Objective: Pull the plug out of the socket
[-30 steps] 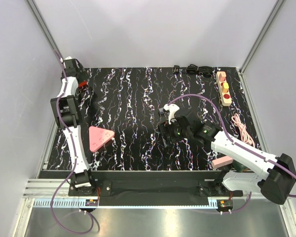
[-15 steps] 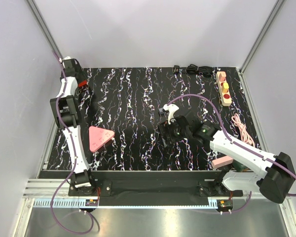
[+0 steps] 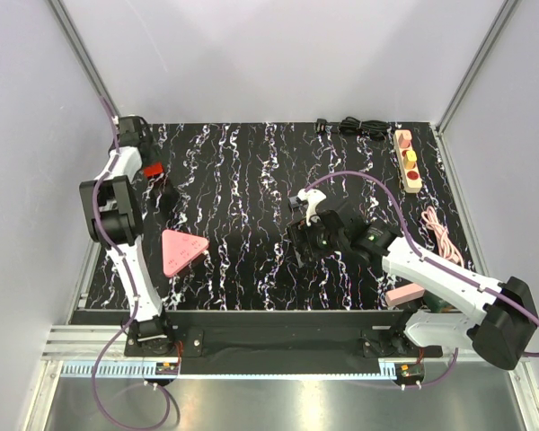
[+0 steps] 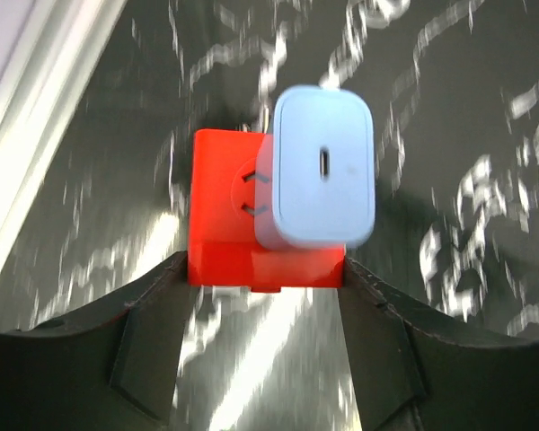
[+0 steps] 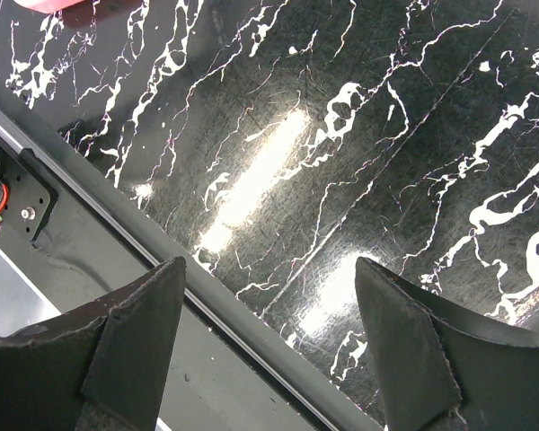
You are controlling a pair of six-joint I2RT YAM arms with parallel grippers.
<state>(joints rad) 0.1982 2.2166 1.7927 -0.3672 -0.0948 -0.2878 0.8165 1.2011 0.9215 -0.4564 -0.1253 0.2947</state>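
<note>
The red socket (image 4: 217, 235), with the light blue plug (image 4: 323, 175) on its face, is clamped by the left gripper (image 4: 265, 265) at the far left of the surface (image 5: 386, 135). The right gripper (image 5: 269, 269) is spread wide, empty, well apart. Next, the plug should probably be gripped and pulled straight off.

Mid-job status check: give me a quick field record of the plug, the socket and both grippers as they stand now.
socket: red block, clamped between the fingers of the left gripper
plug: light blue charger on the socket's face; depth of seating unclear
left gripper: shut on socket
right gripper: open, nothing between its fingers
task step: plug not yet pulled
elsewhere: beige outlet strip far right; pink triangle by left arm
</note>
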